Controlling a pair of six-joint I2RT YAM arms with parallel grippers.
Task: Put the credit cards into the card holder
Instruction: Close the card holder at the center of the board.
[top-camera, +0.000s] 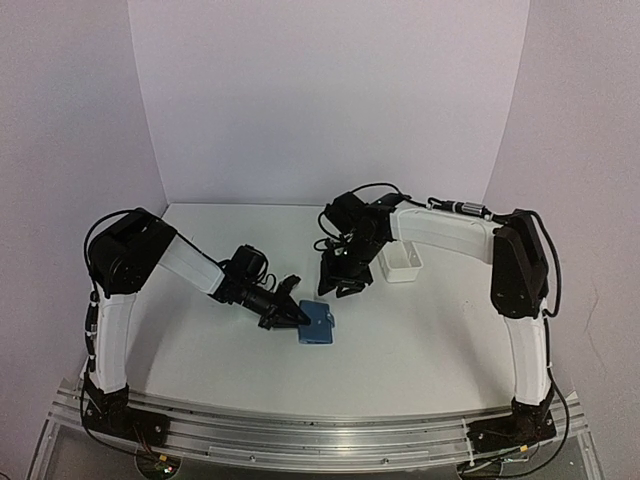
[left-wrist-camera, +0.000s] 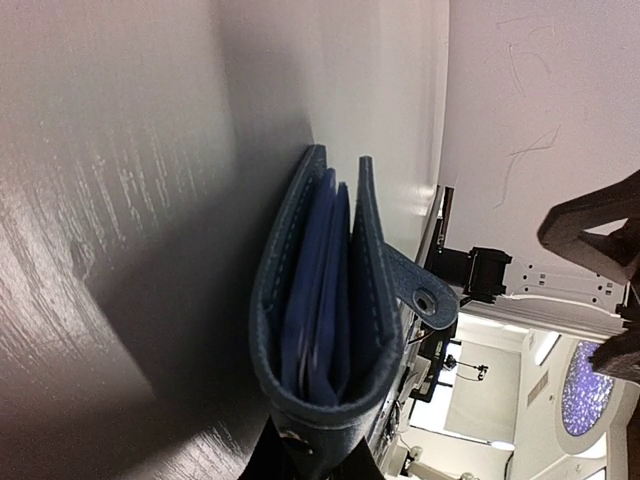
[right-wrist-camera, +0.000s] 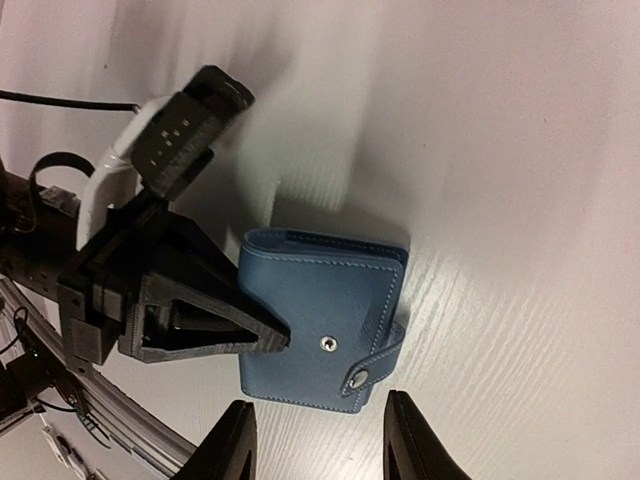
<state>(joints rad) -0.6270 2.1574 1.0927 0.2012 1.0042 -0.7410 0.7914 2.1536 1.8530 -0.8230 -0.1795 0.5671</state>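
The card holder (top-camera: 317, 322) is clamped at its folded edge by the left gripper (top-camera: 292, 316) and lies on the bench (top-camera: 420, 350), its snap tab unfastened. The right gripper (top-camera: 341, 283) is held just above it, fingers apart.

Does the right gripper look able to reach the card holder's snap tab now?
Probably yes: the right gripper hangs open over the card holder, snap tab uncovered; the left gripper clamps only the opposite edge.
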